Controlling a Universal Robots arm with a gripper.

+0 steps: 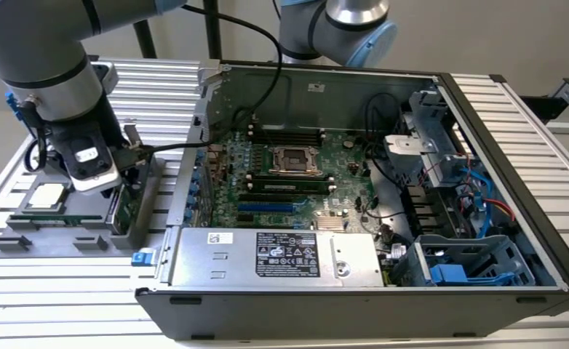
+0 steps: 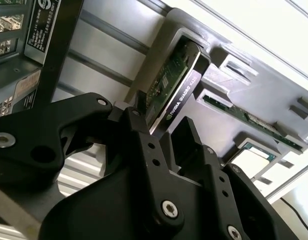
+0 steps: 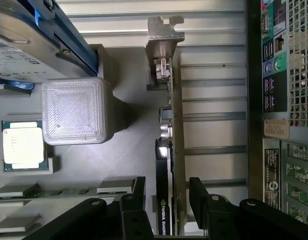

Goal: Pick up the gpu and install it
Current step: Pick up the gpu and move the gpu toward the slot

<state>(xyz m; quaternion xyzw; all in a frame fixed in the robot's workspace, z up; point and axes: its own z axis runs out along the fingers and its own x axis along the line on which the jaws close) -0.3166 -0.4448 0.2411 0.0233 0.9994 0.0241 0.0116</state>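
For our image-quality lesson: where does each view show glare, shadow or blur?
Second wrist view: table behind the gpu washed out white, hand dark against it. First wrist view: pale block glares. Exterior view: even light, dimmer inside the computer case.

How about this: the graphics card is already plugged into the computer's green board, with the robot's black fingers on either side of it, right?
Not quite. The gpu is not plugged into the board; it stands on edge in the gray holder outside the computer case, as the first wrist view shows. The fingers are indeed on either side of it.
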